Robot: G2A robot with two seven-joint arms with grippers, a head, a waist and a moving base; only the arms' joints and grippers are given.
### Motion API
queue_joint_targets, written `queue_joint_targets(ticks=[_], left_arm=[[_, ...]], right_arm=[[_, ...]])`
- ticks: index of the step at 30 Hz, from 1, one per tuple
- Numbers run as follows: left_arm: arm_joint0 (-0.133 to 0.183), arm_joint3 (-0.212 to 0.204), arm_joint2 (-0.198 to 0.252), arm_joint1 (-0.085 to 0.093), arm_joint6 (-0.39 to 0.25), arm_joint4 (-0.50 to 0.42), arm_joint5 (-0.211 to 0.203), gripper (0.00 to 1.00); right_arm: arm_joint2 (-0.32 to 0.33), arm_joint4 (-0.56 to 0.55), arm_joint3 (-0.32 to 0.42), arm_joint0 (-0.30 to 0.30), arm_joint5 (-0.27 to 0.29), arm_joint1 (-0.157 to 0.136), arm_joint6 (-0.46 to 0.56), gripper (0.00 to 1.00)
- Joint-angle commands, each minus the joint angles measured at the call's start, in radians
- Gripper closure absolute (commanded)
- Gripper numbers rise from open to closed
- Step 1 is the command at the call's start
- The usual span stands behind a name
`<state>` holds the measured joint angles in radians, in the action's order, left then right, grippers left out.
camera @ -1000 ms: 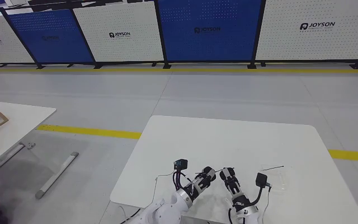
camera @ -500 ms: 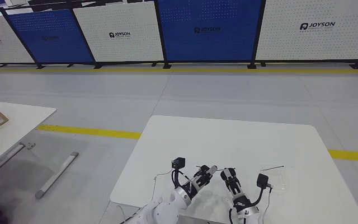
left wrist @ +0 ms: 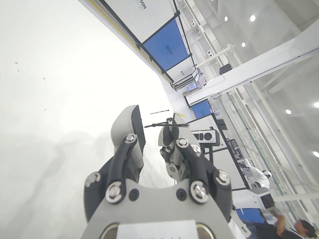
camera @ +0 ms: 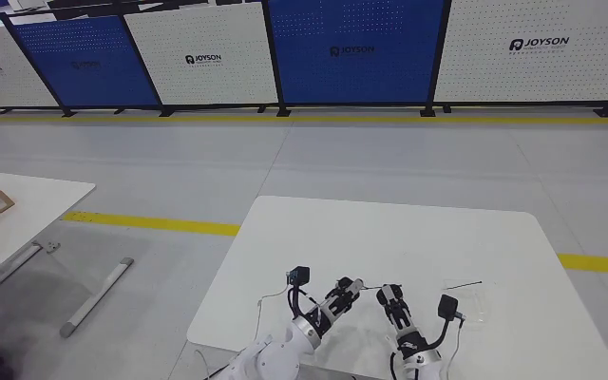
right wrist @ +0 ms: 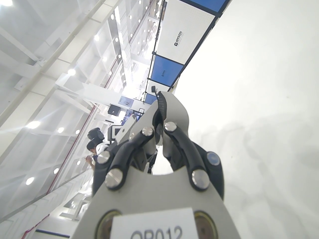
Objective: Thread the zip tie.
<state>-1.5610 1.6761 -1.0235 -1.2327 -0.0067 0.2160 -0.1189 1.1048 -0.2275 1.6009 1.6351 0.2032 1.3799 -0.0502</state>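
Item: thin black plastic zip tie (left wrist: 154, 125), carried above the white counter (camera: 399, 237) near its robot-side edge, between the two arms. Your right gripper (right wrist: 159, 99) has its fingers clamped on it with one end poking past the tips, a hold that likely steadies the strap for aiming. Your left gripper (left wrist: 150, 119) stands just beside, fingers (left wrist: 136, 125) spread and the strap's free tip at their gap, apparently ready to receive it; a second black tie (camera: 465, 283) lies well apart on the counter, probably spare
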Motion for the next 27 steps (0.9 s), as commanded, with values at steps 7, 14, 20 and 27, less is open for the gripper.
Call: queue_joint_targets(ticks=[7, 14, 20, 27], left_arm=[[0.0, 0.0, 0.001, 0.0, -0.001, 0.005, 0.002, 1.0], [0.0, 0.0, 0.005, 0.0, 0.001, 0.012, 0.001, 1.0], [-0.003, 0.006, 0.007, 0.001, -0.012, 0.01, -0.013, 1.0], [-0.006, 0.008, 0.001, 0.001, -0.012, -0.006, -0.011, 1.0]], right_arm=[[-0.001, -0.005, -0.001, 0.0, 0.002, 0.0, -0.003, 1.0], [-0.001, -0.007, -0.001, 0.001, 0.01, 0.001, -0.004, 1.0], [-0.009, -0.013, -0.005, -0.006, 0.0, 0.001, 0.01, 1.0], [-0.007, -0.001, -0.005, -0.007, 0.019, 0.0, 0.032, 0.73]])
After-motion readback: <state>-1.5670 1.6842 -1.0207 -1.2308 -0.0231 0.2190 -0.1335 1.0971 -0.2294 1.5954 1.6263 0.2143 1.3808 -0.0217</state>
